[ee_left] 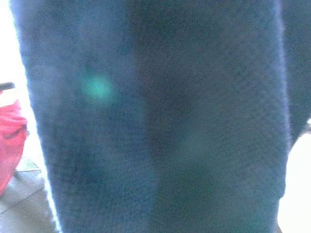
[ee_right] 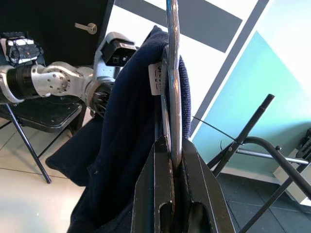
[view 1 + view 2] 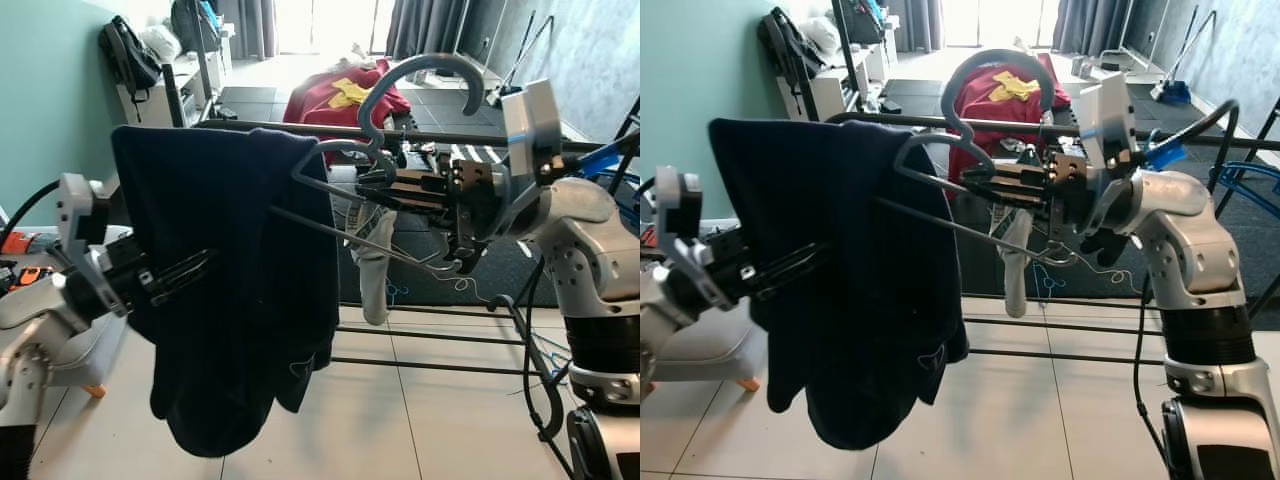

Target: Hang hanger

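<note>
The right gripper [image 3: 375, 190] is clamped on the grey hanger [image 3: 345, 155] just below its hook, which rises at 12 o'clock above the drying rack's top rail [image 3: 560, 143], not yet over it. The left gripper [image 3: 195, 268], fingers close together, presses into the dark garment [image 3: 235, 290] draped on the hanger at 9 o'clock. Judged step: carrying to the rail; next, lower the hook onto it.

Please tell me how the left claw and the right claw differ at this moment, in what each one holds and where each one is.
The right claw is shut on the grey hanger just under its hook, up by the black rack rail. The left claw sits lower, its fingers pressed against the dark blue garment, and whether it grips the cloth cannot be told. The right claw points toward the robot's left, the left claw toward its right. Both work on the same hanger-and-garment load.
</note>
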Tool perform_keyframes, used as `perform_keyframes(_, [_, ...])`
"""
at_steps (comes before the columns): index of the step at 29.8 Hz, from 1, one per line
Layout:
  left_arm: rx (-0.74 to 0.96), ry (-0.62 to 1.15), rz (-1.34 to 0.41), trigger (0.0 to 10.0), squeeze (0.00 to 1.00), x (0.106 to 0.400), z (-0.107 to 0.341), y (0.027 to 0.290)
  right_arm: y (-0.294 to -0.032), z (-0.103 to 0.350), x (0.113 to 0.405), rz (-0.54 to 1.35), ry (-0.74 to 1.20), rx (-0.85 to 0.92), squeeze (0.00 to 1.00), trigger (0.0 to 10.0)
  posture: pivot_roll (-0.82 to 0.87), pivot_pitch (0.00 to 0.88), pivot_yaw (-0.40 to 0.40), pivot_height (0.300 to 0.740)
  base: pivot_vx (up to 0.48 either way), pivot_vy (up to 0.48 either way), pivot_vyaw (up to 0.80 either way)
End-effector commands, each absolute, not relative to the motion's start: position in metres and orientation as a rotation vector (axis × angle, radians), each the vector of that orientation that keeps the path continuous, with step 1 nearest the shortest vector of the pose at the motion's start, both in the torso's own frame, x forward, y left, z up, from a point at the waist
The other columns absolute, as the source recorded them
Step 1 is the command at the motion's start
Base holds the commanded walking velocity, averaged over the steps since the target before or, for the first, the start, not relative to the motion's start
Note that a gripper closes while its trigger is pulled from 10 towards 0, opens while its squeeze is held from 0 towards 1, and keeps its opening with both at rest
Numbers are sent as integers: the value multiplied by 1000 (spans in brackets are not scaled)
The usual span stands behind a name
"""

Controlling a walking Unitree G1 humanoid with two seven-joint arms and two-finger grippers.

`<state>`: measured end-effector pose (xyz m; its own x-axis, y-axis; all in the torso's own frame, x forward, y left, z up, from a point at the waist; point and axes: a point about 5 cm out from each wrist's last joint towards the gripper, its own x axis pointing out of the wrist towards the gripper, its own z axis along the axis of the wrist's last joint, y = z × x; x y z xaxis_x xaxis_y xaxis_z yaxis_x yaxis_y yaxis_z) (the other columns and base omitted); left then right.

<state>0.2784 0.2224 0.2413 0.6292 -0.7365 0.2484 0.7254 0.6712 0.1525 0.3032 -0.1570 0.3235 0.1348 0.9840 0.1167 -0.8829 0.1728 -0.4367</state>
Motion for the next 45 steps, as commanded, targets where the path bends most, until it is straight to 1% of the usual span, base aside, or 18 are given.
perform_keyframes(1, [37,-290,-805,0,0,282,236,222,-156,339,296,1390,-504,-282,0,0,-41,0,-5,740,0,0,0])
perform_keyframes(8, [42,-306,-750,0,0,283,239,230,-158,336,298,1370,-482,-299,0,0,-40,0,-5,740,0,0,0])
perform_keyframes(12, [74,-326,-600,0,0,281,247,258,-166,332,312,1245,-440,-335,0,0,-34,0,-8,740,0,0,0])
perform_keyframes(14, [74,-326,-600,0,0,281,247,258,-166,332,312,1245,-440,-335,0,0,-34,0,-8,740,0,0,0])
perform_keyframes(17, [95,-352,-400,0,0,284,255,284,-169,322,321,1179,-354,-394,0,0,-29,0,-14,740,0,0,0])
perform_keyframes(18, [95,-352,-400,0,0,284,255,284,-169,322,321,1179,-354,-394,0,0,-29,0,-14,740,0,0,0])
perform_keyframes(20, [84,-379,-214,0,0,288,260,305,-174,304,331,1116,-234,-460,0,0,-29,0,-18,740,0,0,0])
perform_keyframes(27, [34,-425,-100,0,0,288,262,315,-176,287,333,1097,-123,-481,0,0,-32,0,-17,740,0,0,0])
perform_keyframes(32, [-84,-492,45,0,0,288,269,330,-178,239,328,1126,96,-545,0,0,-31,0,-12,740,0,0,0])
perform_keyframes(35, [-96,-456,78,0,0,289,257,330,-174,229,334,1056,70,-493,0,0,-30,0,-7,740,0,0,0])
perform_keyframes(36, [-101,-396,101,4314,0,290,240,327,-170,223,340,993,35,-390,0,10000,-29,0,-4,740,0,0,0])
perform_keyframes(37, [-101,-396,101,4314,0,290,240,327,-170,223,340,993,35,-390,0,10000,-29,0,-4,740,0,0,0])
perform_keyframes(38, [-98,-340,118,7843,0,289,224,324,-166,216,344,929,14,-293,0,10000,-30,0,-4,740,0,0,0])
perform_keyframes(40, [-95,-306,128,7843,0,288,215,322,-164,211,346,890,6,-232,0,10000,-30,0,-4,740,0,0,0])
perform_keyframes(41, [-90,-273,132,10000,0,287,206,319,-162,205,348,851,3,-182,0,10000,-32,0,-3,740,0,0,0])
perform_keyframes(43, [-14,-125,195,10000,0,277,166,308,-156,172,345,779,86,-71,0,10000,-20,0,-3,740,0,0,622])
perform_keyframes(44, [-14,-125,195,10000,0,277,166,308,-156,172,345,779,86,-71,0,10000,-20,0,-3,740,0,0,800])
perform_keyframes(45, [24,-35,224,10000,0,266,140,295,-152,155,340,745,127,-12,0,10000,-19,0,-5,740,0,0,788])
